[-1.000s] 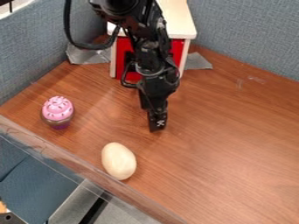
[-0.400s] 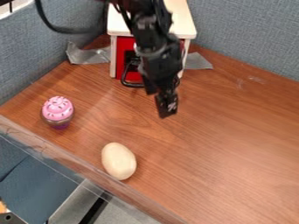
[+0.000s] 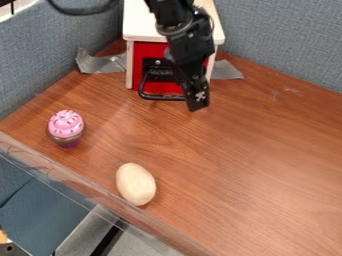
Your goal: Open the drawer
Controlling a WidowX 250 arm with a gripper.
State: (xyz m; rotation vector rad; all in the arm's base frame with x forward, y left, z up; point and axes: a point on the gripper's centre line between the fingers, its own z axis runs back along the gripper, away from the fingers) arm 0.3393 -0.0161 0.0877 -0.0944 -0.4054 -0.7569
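The black gripper (image 3: pixel 198 107) hangs in front of the right part of a small white cabinet (image 3: pixel 139 22), overlapping the right end of the drawer's handle in the view. The cabinet's red drawer front (image 3: pixel 139 55) is flush with the white frame as far as it shows. A black loop handle (image 3: pixel 155 97) sticks out from the drawer front toward the camera. Whether the gripper touches the handle I cannot tell.
A toy cupcake with pink icing (image 3: pixel 66 125) stands at the left of the wooden table (image 3: pixel 267 165). A pale egg-shaped object (image 3: pixel 135 184) lies near the front edge. Grey tape (image 3: pixel 100 62) is beside the cabinet, and blue-grey partitions (image 3: pixel 287 40) rise behind.
The gripper has moved up and back toward the cabinet and slightly right. More of the drawer front and handle shows; the cabinet, cupcake and egg-shaped object have stayed put.
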